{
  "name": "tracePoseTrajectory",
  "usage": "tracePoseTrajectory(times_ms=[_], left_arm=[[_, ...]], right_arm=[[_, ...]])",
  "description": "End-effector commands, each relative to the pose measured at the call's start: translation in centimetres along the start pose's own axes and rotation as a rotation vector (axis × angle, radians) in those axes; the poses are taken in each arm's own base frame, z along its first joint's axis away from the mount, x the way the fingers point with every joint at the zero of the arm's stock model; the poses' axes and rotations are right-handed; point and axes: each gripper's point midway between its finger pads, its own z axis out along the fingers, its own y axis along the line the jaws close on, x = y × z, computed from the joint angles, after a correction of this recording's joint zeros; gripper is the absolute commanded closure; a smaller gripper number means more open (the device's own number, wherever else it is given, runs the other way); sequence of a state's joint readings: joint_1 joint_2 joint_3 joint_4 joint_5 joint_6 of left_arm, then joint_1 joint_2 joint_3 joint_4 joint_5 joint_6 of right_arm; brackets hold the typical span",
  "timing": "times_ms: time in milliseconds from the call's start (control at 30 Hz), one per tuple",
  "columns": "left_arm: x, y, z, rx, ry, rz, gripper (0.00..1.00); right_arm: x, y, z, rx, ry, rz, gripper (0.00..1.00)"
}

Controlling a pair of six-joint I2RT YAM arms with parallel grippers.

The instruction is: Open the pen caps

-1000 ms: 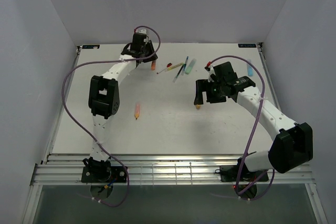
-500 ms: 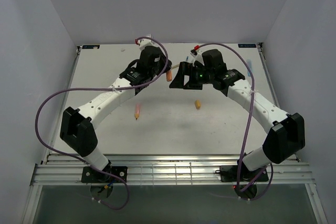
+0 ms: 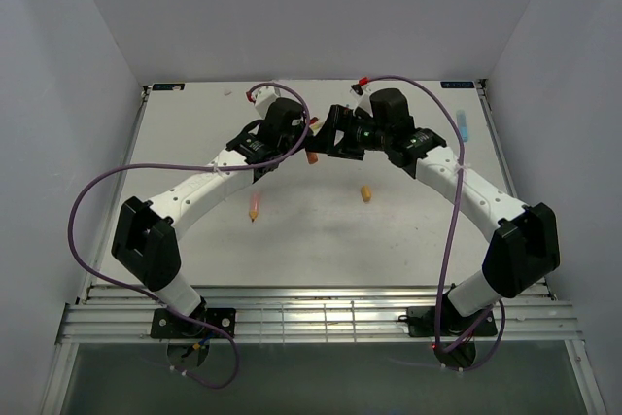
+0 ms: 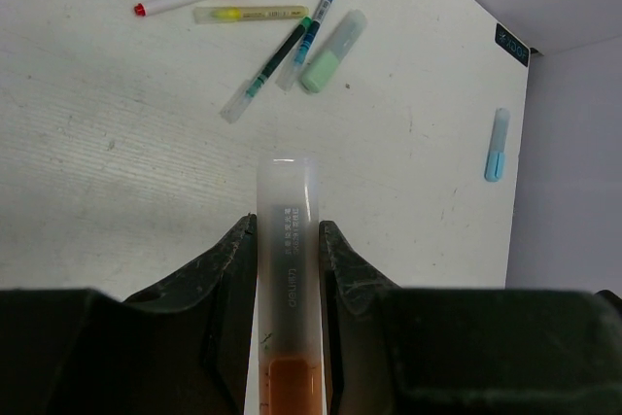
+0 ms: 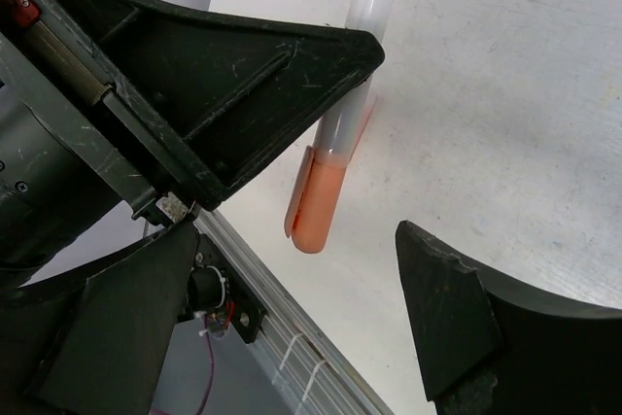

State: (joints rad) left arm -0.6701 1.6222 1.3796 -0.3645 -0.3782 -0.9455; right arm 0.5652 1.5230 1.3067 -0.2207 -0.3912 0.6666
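My left gripper (image 4: 289, 232) clamps the pen (image 4: 288, 191), my right gripper (image 5: 299, 238) spread wide close by its orange cap (image 5: 319, 203).

White table (image 3: 194, 240) — scuffed, with pale grey walls (image 3: 78, 94). In the left wrist view a black label (image 4: 511, 44) sits at 1 o'clock. At 11 o'clock lies a yellow translucent barrel (image 4: 248, 14) — just beside it, a thin teal stick pen (image 4: 267, 70).

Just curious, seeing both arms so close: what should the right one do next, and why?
Probably bring the right tool in and shut on the orange cap: it is open near it, while the left tool grips the translucent barrel.
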Motion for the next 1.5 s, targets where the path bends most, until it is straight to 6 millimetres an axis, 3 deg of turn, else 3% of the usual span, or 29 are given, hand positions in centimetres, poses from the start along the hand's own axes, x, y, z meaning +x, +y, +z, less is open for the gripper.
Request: tracePoseTrajectory(times_ms=[0,433,900,1300,1467], left_arm=[[-1.9,-1.4,-2.2,0.044,-0.037,-0.060,1.00],[-2.2,-1.9,-3.2,0.052,-0.028,-0.111,1.00],[-2.5,-2.3,-3.6,0.065,-0.026,-0.154,1.00],[-2.1,-2.4,-4.0,0.079,-0.009,-0.161,1.00],[-1.8,-2.1,-4.0,0.072,-0.008,-0.155,1.00]], right_arm=[[-1.0,0.6,-0.1,-0.019,-0.056,-0.025,0.12],[0.6,-0.6,-0.2,-0.002,-0.042,-0.018,0.32],[0.1,0.7,-0.7,-0.054,-0.072,-0.026,0.32],[-0.5,0.8,0.8,-0.071,-0.064,0.003,0.34],[0.0,1.0,1.8,-0.078,-0.034,0.012,0.48]])
